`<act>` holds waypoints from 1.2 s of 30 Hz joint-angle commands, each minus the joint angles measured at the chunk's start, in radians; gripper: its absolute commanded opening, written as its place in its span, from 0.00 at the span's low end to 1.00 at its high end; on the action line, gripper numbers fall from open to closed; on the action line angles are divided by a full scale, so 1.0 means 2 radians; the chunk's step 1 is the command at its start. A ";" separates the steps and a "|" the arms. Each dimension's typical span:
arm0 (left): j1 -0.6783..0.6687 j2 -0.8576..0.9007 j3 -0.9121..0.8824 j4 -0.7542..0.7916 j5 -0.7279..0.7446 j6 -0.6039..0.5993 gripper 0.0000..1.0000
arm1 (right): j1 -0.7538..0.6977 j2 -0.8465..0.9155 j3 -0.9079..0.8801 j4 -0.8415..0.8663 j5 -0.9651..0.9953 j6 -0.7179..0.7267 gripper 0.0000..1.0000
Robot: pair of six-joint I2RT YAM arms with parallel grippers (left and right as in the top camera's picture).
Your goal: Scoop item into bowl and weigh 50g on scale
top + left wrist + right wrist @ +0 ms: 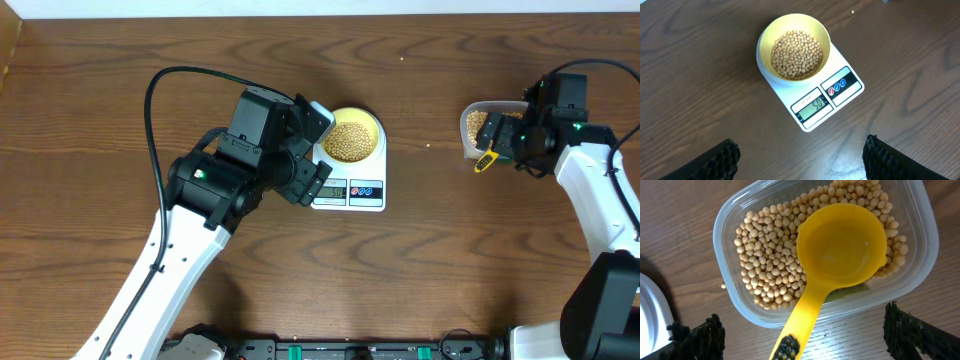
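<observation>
- The right gripper [807, 339] gaped open at lower frame, clear of the yellow scoop [840, 245] in the tub [725, 225]; its stiff handle looked the best hold.
- The left gripper [802, 162] hung open, empty.
- Farther, upper centre, the beans [796, 54], likely light and quick to roll, filled the bowl [824, 35] on the scale [782, 92].

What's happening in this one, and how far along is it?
Bean weighing, apparently done. The bowl sits on the scale holding beans, and the display reads 50. The right gripper hovers, jaws open, over the tub, where the yellow scoop lies empty on more beans, not gripped. The left gripper hangs open above the scale, holding nothing.
</observation>
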 commanded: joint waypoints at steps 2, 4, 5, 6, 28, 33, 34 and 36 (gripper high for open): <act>0.002 0.000 0.004 -0.001 0.006 0.005 0.81 | -0.005 0.000 0.005 0.000 0.001 -0.029 0.99; 0.002 0.000 0.004 -0.001 0.006 0.005 0.81 | -0.005 0.000 0.005 -0.001 0.001 -0.047 0.99; 0.002 0.000 0.004 -0.001 0.006 0.005 0.81 | -0.005 -0.001 0.005 -0.001 0.001 -0.058 0.99; 0.002 0.000 0.004 -0.001 0.006 0.005 0.81 | -0.005 -0.003 0.005 -0.002 0.001 -0.065 0.99; 0.002 0.000 0.004 -0.001 0.006 0.005 0.81 | -0.005 -0.115 0.005 -0.023 0.035 -0.134 0.99; 0.002 0.000 0.004 -0.001 0.006 0.005 0.81 | -0.005 -0.115 0.005 -0.023 0.032 -0.132 0.99; 0.002 0.000 0.004 -0.001 0.006 0.005 0.81 | -0.005 -0.115 0.005 -0.023 0.033 -0.132 0.99; 0.002 0.000 0.004 -0.001 0.006 0.005 0.81 | -0.005 -0.115 0.005 -0.023 0.032 -0.132 0.99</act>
